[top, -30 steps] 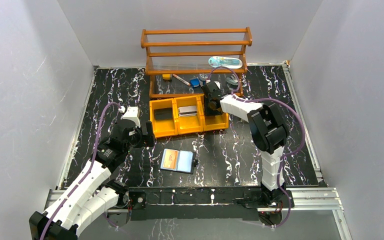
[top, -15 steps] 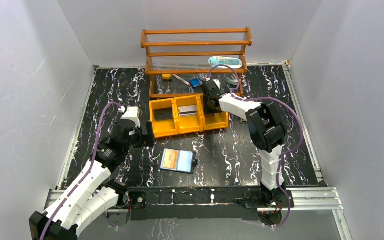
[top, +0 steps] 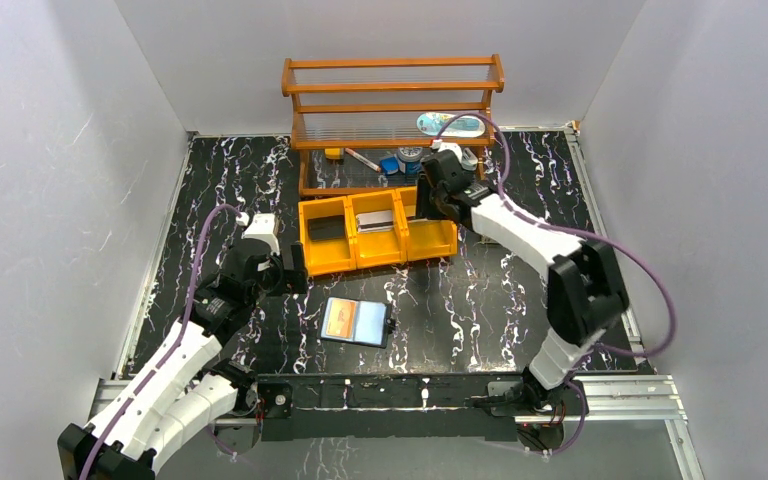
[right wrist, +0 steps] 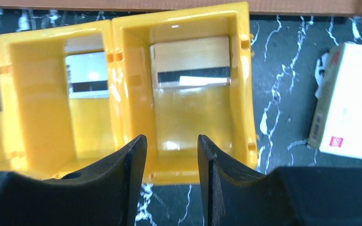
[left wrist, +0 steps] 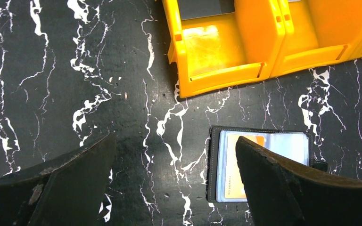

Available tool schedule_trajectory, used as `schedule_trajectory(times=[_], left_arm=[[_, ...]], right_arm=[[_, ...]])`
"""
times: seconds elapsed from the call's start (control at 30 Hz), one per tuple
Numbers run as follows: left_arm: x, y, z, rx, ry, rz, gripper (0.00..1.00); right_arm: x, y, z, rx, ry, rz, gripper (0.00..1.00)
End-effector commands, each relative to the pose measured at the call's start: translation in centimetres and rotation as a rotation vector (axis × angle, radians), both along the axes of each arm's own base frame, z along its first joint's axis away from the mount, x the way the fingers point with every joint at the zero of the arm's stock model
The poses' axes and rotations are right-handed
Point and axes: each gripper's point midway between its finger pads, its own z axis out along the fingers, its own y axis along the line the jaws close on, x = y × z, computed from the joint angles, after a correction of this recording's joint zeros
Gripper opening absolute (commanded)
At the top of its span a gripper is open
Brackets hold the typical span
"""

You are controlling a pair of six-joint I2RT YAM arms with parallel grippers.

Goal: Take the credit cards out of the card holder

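Observation:
The card holder (top: 358, 322) lies open on the black marble table, black outside, pale blue inside. An orange card (top: 337, 319) sits in its left panel. It also shows in the left wrist view (left wrist: 290, 143), with the orange card (left wrist: 233, 181) behind clear plastic. My left gripper (top: 296, 272) (left wrist: 174, 141) is open and empty, low over the table left of the holder. My right gripper (top: 426, 208) (right wrist: 172, 139) is open and empty above the right compartment of the yellow bin (right wrist: 250, 94), where a tan card with a black stripe (right wrist: 191, 61) lies.
The yellow three-compartment bin (top: 352, 262) also holds a pale card (right wrist: 87, 75) in the middle and a black card (top: 327, 228) on the left. A wooden rack (top: 392, 110) with small items stands behind it. A white box (right wrist: 353, 99) lies right of the bin.
The right arm has swung its elbow out to the right and its gripper has risen over the bin. The left arm and the card holder have not moved.

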Motion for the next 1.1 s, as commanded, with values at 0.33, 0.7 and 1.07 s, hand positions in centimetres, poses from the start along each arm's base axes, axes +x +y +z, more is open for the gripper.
schedule_trajectory(times=[0.33, 0.7, 1.07], left_arm=[[-0.1, 3.6, 2.7, 0.027, -0.076, 0.209, 0.98], [-0.1, 2.0, 2.1, -0.006, -0.056, 0.123, 0.98], [-3.7, -2.3, -1.5, -0.239, 0.204, 0.052, 0.89]], right_arm=[[-12.9, 7.7, 2.6, 0.298, -0.026, 0.058, 0.57], [-17.1, 10.9, 0.6, 0.453, 0.117, 0.058, 0.6], [-20.0, 15.5, 0.1, 0.646, 0.281, 0.096, 0.68]])
